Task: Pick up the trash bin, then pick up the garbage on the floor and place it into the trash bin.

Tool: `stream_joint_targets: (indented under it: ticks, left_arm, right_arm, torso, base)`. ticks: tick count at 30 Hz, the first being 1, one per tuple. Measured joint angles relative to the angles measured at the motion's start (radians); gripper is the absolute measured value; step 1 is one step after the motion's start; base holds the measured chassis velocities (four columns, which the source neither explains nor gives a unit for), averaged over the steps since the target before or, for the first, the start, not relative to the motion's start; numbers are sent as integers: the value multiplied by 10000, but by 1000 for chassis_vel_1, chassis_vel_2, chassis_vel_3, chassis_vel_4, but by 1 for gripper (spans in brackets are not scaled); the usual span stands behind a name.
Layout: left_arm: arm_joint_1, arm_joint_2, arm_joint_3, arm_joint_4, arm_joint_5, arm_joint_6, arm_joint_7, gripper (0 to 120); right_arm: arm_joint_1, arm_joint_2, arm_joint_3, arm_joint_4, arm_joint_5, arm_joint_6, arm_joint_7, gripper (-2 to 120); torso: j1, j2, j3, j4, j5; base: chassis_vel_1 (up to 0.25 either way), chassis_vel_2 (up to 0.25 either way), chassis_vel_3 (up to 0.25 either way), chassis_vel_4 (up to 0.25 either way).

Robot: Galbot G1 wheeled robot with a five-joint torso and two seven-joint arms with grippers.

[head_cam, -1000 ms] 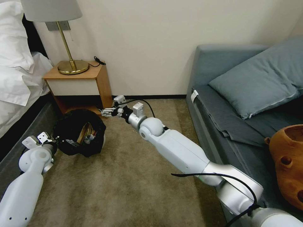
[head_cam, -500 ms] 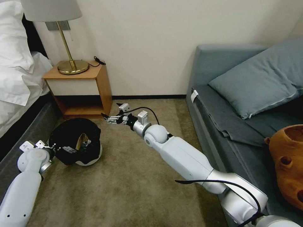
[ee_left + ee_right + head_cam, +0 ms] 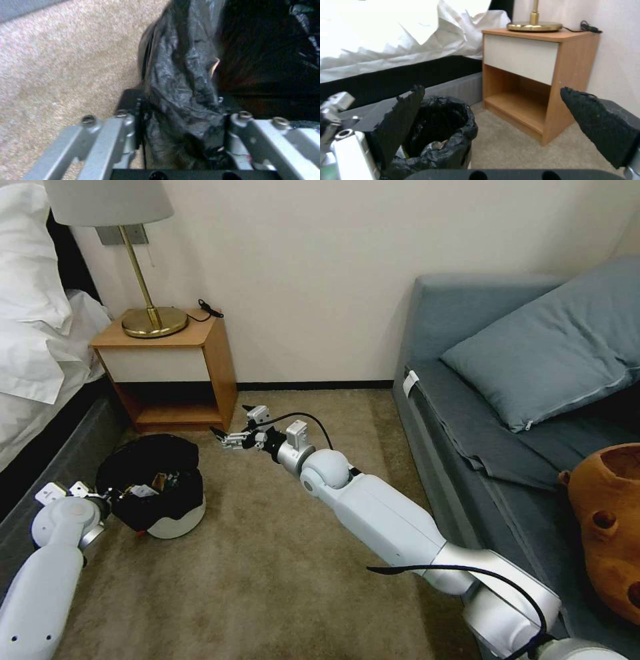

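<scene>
My left gripper (image 3: 181, 130) opening around the bagged rim of the trash bin (image 3: 175, 517) on the carpet (image 3: 267, 580) beside the bed (image 3: 40, 447), my right gripper (image 3: 223, 439) spread wide, empty, arm outstretched near the nightstand (image 3: 170, 367).

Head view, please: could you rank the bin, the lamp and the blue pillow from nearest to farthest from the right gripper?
From the right gripper:
1. Bin, on the carpet just to its left, its rim between the opening jaws of the left gripper.
2. Lamp, on the nightstand beyond.
3. Pillow, far right on the sofa.
</scene>
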Motion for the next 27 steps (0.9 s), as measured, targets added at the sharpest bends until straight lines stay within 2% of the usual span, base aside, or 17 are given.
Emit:
stream_joint_targets:
  ticks: [2, 3, 4, 5, 8, 9, 11, 13, 15, 16, 19, 20, 23, 24, 27]
  left_arm:
    - [124, 122, -66, -212, 117, 25, 2, 59]
    - [124, 122, -66, -212, 117, 25, 2, 59]
    - [208, 194, -122, -349, 278, 27, 66, 68]
    - [208, 194, -122, -349, 278, 27, 66, 68]
    - [425, 298, -222, -681, 971, 29, 502, 82]
    - [425, 298, -222, -681, 971, 29, 502, 82]
    - [626, 345, -281, -904, 2081, -16, 1169, 95]
    - [637, 346, -285, -917, 2151, -24, 1205, 95]
    - [813, 349, -355, -1076, 3427, -343, 1889, 100]
    - [813, 349, -355, -1076, 3427, -343, 1889, 100]
    - [1183, 399, -448, -1463, 5948, -1301, 3482, 100]
    - [1183, 399, -448, -1463, 5948, -1301, 3482, 100]
    - [1320, 486, -275, -2067, 6428, -1513, 4282, 100]
    - [1320, 486, -275, -2067, 6428, -1513, 4282, 100]
    - [1311, 555, 43, -2400, 6512, -1803, 5107, 100]
  right_arm:
    - [99, 61, -55, 1, 118, -224, 485, 100]
    - [99, 61, -55, 1, 118, -224, 485, 100]
    - [188, 90, -78, 3, 260, -409, 789, 100]
    - [188, 90, -78, 3, 260, -409, 789, 100]
    - [327, 120, -123, 53, 641, -846, 1615, 100]
    - [327, 120, -123, 53, 641, -846, 1615, 100]
    - [345, 115, -120, 113, 1004, -1218, 2375, 100]
    - [345, 110, -119, 126, 1042, -1255, 2457, 100]
    - [305, -9, -98, 310, 1580, -1531, 3044, 100]
    - [305, -9, -98, 310, 1580, -1531, 3044, 100]
    - [188, -172, 65, 596, 2243, -1912, 3853, 100]
    - [188, -172, 65, 596, 2243, -1912, 3853, 100]
    - [59, -326, 245, 727, 2536, -2076, 4264, 100]
    - [59, -326, 245, 727, 2536, -2076, 4264, 100]
    - [-128, -462, 436, 833, 2809, -2198, 4469, 100]
  torso:
    - [0, 0, 0, 1, 0]
    - [0, 0, 0, 1, 0]
    - [0, 0, 0, 1, 0]
    - [0, 0, 0, 1, 0]
    - [0, 0, 0, 1, 0]
    - [0, 0, 0, 1, 0]
    - [0, 0, 0, 1, 0]
    - [-1, 0, 0, 2, 0]
    - [0, 0, 0, 1, 0]
    - [0, 0, 0, 1, 0]
    - [0, 0, 0, 2, 1]
    - [0, 0, 0, 2, 1]
    - [-1, 0, 0, 1, 3]
    - [-1, 0, 0, 1, 3]
    - [0, 0, 0, -5, 3]
  base:
    - [0, 0, 0, 0]
    - [0, 0, 0, 0]
    - [0, 0, 0, 0]
    - [0, 0, 0, 0]
    - [0, 0, 0, 0]
    - [0, 0, 0, 0]
    - [0, 0, 0, 0]
    - [0, 0, 0, 0]
    - [0, 0, 0, 0]
    - [0, 0, 0, 0]
    - [0, 0, 0, 0]
    - [0, 0, 0, 0]
    - [0, 0, 0, 0]
    - [0, 0, 0, 0]
    - [0, 0, 0, 0]
